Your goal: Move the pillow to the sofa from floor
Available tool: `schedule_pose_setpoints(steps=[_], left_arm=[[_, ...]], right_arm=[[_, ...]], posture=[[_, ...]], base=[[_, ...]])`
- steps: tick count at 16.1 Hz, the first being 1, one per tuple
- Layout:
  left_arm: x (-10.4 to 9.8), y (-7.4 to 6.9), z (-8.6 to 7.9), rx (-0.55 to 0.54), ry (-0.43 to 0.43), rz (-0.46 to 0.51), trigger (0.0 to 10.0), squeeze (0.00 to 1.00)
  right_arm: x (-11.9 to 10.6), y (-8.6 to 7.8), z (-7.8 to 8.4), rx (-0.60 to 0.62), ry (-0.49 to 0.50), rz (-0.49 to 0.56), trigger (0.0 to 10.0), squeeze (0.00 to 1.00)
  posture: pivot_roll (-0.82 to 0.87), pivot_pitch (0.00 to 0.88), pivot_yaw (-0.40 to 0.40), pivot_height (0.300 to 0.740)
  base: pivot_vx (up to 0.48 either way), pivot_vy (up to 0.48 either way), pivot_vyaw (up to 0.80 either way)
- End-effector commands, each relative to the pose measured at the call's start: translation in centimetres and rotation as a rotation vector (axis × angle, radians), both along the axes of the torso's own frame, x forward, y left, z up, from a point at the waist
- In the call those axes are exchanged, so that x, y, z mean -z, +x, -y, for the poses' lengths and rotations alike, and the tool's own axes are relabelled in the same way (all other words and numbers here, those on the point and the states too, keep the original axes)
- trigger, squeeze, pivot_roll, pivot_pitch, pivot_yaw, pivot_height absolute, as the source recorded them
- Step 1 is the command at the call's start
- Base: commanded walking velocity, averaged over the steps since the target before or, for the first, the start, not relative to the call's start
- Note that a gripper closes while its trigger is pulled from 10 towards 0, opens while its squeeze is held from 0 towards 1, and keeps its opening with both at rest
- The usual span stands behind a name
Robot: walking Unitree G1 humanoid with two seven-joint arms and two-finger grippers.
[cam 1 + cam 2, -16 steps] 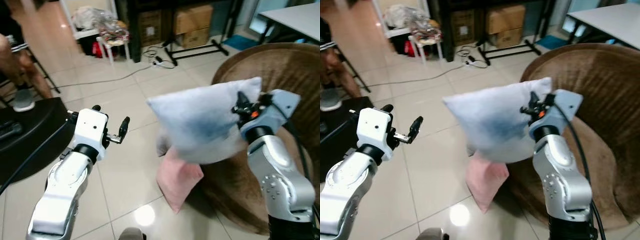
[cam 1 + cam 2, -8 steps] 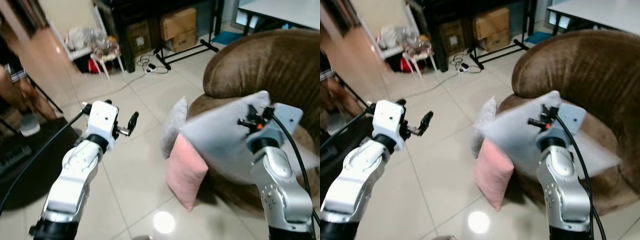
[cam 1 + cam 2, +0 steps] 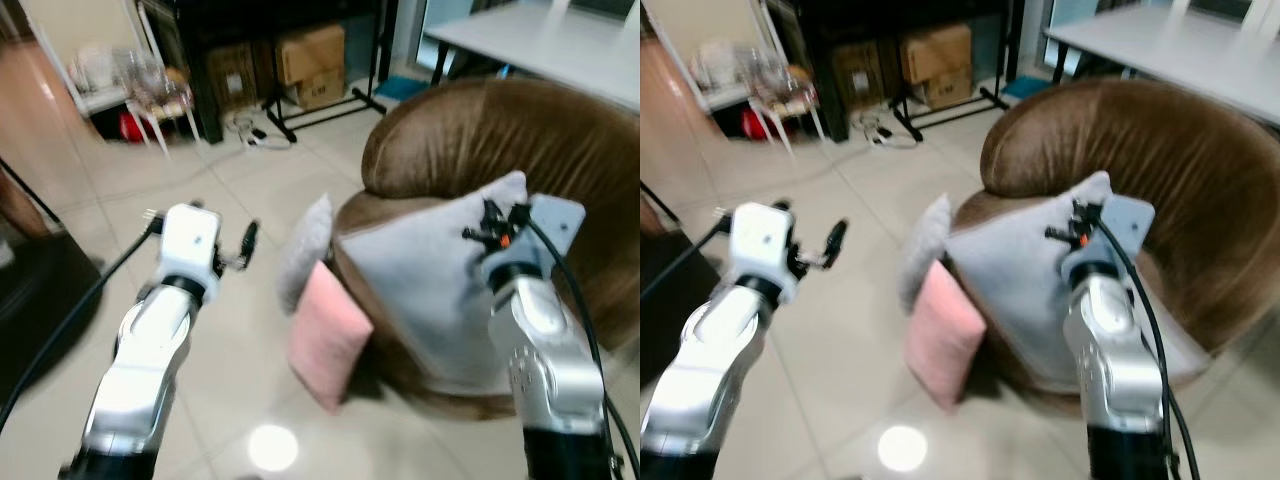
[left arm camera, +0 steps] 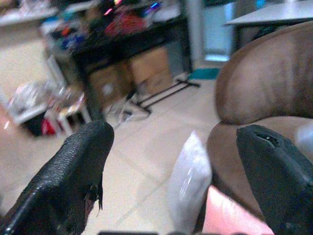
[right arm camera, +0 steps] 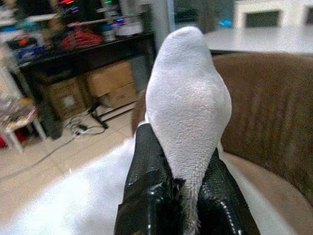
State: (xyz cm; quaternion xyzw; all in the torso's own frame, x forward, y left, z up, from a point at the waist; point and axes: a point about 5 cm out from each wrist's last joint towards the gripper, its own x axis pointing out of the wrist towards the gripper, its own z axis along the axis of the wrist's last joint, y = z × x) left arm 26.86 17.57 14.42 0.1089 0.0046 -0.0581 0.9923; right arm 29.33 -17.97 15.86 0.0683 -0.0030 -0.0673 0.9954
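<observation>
1. The right gripper (image 5: 182, 196) has its two black fingers (image 5: 146, 191) pinched tight on a corner of the white pillow (image 3: 430, 290); the plush fabric bulges up between them in a soft, rounded peak.
2. The left gripper (image 4: 171, 161) has its textured black fingers spread wide with nothing between them, held out over the floor tiles (image 3: 230, 400).
3. The pillow hangs from that one corner, lifted clear of the floor and held in the air in front of the brown sofa (image 3: 480, 130), its lower part hanging free.
4. I'd judge the job partly finished: pickup is done, and what remains is finishing the carry, settling the pillow onto the seat and letting go.
5. The pillow looks fleecy and limp, sagging into a slack square. The sofa is a rounded tub shape in ribbed, velvety brown cloth.
6. A pink pillow (image 3: 325, 335) and a grey pillow (image 3: 303, 250) lean against the sofa's base on glossy pale tiles.
</observation>
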Motion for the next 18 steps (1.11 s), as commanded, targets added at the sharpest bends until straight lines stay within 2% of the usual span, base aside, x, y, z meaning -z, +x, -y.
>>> schedule_pose_setpoints(steps=[1, 2, 3, 4, 9, 11, 15, 18], left_arm=[[-0.7, -0.3, -0.4, -0.031, 0.008, 0.038, 10.0, 0.4], [-0.6, -0.5, -0.5, -0.034, 0.008, 0.029, 10.0, 0.39], [-0.3, -0.9, -0.6, -0.052, 0.016, 0.017, 10.0, 0.1], [-0.3, -0.9, -0.6, -0.054, 0.04, 0.018, 10.0, 0.0], [-0.4, -0.3, 0.0, -0.033, 0.093, 0.045, 10.0, 0.0], [-0.6, -0.1, 0.0, -0.035, 0.062, 0.063, 10.0, 0.0], [-1.0, 0.1, 0.5, 0.008, 0.024, 0.073, 10.0, 0.0], [-1.1, 0.3, 0.4, 0.03, 0.03, 0.073, 10.0, 0.0]], right_arm=[[-1.3, 0.6, -0.3, -0.042, -0.001, 0.055, 10.0, 0.0], [-1.2, 0.7, -0.4, -0.048, -0.002, 0.051, 10.0, 0.0], [-1.2, 1.0, -0.4, -0.063, -0.005, 0.045, 10.0, 0.0], [-1.0, 1.0, -0.5, -0.075, 0.008, 0.033, 10.0, 0.0], [0.4, 0.0, 0.1, -0.014, 0.029, -0.007, 10.0, 0.0], [0.5, 0.0, 0.3, -0.003, 0.012, -0.007, 10.0, 0.0], [0.5, -0.2, 0.7, 0.029, 0.081, -0.003, 10.0, 0.0], [0.4, -0.3, 0.5, 0.045, -0.038, 0.006, 10.0, 0.0]], posture=[[0.0, 0.0, -0.085, 0.74], [0.0, 0.0, -0.085, 0.74], [0.0, 0.0, -0.101, 0.74], [0.0, 0.0, -0.101, 0.74], [-0.02, 0.0, -0.051, 0.74], [-0.04, 0.0, -0.036, 0.74], [-0.05, 0.0, 0.004, 0.74], [-0.05, 0.0, 0.008, 0.74]], base=[[0.0, 0.0, 0.0], [0.0, 0.0, 0.0], [0.0, 0.0, 0.0], [0.0, 0.0, 0.0], [0.0, 0.0, -0.8], [0.0, 0.0, -0.8], [0.06, 0.0, -0.8], [0.282, 0.0, -0.8]])
